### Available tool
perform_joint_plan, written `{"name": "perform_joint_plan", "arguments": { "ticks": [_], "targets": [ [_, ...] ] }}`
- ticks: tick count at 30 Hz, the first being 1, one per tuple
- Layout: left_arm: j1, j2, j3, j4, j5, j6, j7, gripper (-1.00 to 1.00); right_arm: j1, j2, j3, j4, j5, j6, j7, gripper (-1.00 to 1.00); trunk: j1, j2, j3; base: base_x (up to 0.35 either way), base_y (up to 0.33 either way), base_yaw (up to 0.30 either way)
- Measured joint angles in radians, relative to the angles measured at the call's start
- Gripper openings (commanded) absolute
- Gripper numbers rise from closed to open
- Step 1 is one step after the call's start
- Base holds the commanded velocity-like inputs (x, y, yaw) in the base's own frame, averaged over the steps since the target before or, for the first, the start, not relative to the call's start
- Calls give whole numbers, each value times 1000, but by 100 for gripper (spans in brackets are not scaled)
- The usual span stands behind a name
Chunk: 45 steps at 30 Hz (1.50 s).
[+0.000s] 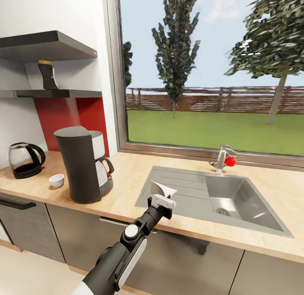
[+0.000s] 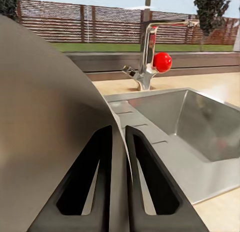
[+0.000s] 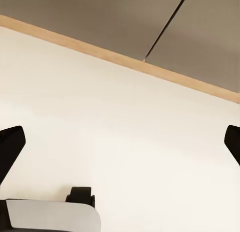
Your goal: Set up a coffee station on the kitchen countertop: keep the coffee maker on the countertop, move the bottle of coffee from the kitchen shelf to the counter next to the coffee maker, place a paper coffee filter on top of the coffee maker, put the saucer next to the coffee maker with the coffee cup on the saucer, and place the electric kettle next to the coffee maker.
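Note:
My left gripper (image 1: 163,196) is shut on the white paper coffee filter (image 1: 164,188) above the sink's draining board. In the left wrist view the filter (image 2: 45,117) curves between the closed fingers (image 2: 150,187). The dark-grey coffee maker (image 1: 79,164) stands on the kitchen countertop (image 1: 126,172), left of the sink. The white coffee cup (image 1: 56,180) sits to its left, and the electric kettle (image 1: 25,159) stands further left. The bottle of coffee (image 1: 47,75) stands on the wall shelf. My right gripper (image 3: 120,142) hangs open over pale floor. The saucer is out of view.
A steel sink (image 1: 236,193) with a faucet (image 1: 223,157) and red knob is inset in the counter below a large window. Dark cabinet fronts (image 3: 100,17) run under the counter. Wall shelves (image 1: 50,45) hang at upper left.

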Motion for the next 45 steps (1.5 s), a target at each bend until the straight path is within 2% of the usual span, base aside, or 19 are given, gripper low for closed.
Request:
{"name": "perform_joint_plan", "arguments": {
  "ticks": [6, 8, 11, 12, 14, 17, 21, 23, 25, 26, 28, 29, 30, 32, 35, 38, 41, 43, 45],
  "targets": [
    [0, 0, -3, -1, 9, 3, 3, -100, 0, 0, -1, 1, 0, 0, 0, 100, 0, 0, 0, 0, 0, 0],
    [0, 0, -8, -16, 77, 10, 6, -100, 0, 0, -1, 1, 0, -1, -1, 100, 0, 0, 0, 0, 0, 0],
    [0, 0, -10, -41, 107, 29, 22, -100, 0, 0, -1, 2, 0, -1, -1, 100, 0, 0, 0, 0, 0, 0],
    [0, 0, -10, -73, 115, 68, 37, -100, 0, 0, -1, 2, 0, -1, -1, 100, 0, 0, 0, 0, 0, 0],
    [0, 0, -10, -173, 125, 215, 79, -100, 0, 0, 0, 2, 0, -1, -1, 100, 0, 0, 0, 0, 0, 0],
    [0, 0, -8, -288, 127, 384, 106, -100, 0, 1, 0, 2, 0, -1, -1, 100, 0, 0, 0, 0, 0, 0],
    [-32, 0, -5, -371, 128, 540, 114, -100, 0, 1, 0, 3, 0, -1, -1, 100, 0, 0, 0, 0, 0, 0],
    [-95, 0, -2, -390, 129, 638, 115, -100, 0, 1, -1, 3, 0, -1, -1, 100, 0, 0, 0, 0, 0, 0],
    [-192, 0, 10, -402, 130, 787, 114, -100, 0, 2, -1, 3, 0, -1, -1, 100, 0, 0, 0, 0, 0, 0],
    [-267, 0, 41, -403, 134, 866, 113, -100, 0, 2, -1, 3, 0, -1, -1, 100, 0, 0, 0, 0, 0, 0],
    [-355, 0, 92, -392, 161, 911, 102, -100, 0, 2, -1, 3, 0, -1, -1, 100, 0, 0, 0, 0, 0, 0],
    [-359, 0, 94, -392, 165, 912, 102, -100, 0, 2, -1, 3, 0, -1, -1, 100, 0, 0, 0, 0, 0, 0],
    [-448, 1, 151, -335, 202, 935, 88, -100, 0, 2, -1, 3, 0, -1, -1, 100, 0, 0, 0, 0, 0, 0],
    [-530, 0, 184, -283, 235, 945, 82, -100, 0, 1, -1, 3, 1, -1, -1, 100, 0, 0, 0, 0, 0, 0],
    [-739, 0, 223, -70, 270, 963, 74, -100, 0, 0, 0, 3, 1, -1, -1, 100, 0, 0, 0, 0, 0, 0],
    [-875, 0, 231, 85, 282, 969, 64, -100, 0, 0, 0, 3, 1, -1, -1, 100, 0, 0, 0, 0, 0, 0],
    [-1031, 0, 234, 269, 296, 973, -12, -100, 0, 0, 0, 3, 1, -1, -1, 100, 0, 0, 0, 0, 0, 0],
    [-1083, 0, 229, 327, 296, 974, -71, -100, 0, 0, 0, 3, 1, -1, -1, 100, 0, 0, 0, 0, 0, 0],
    [-1124, 0, 200, 369, 296, 974, -137, -100, 0, 0, 0, 3, 1, -1, -1, 100, 0, 0, 0, 0, 0, 0]
  ]
}}
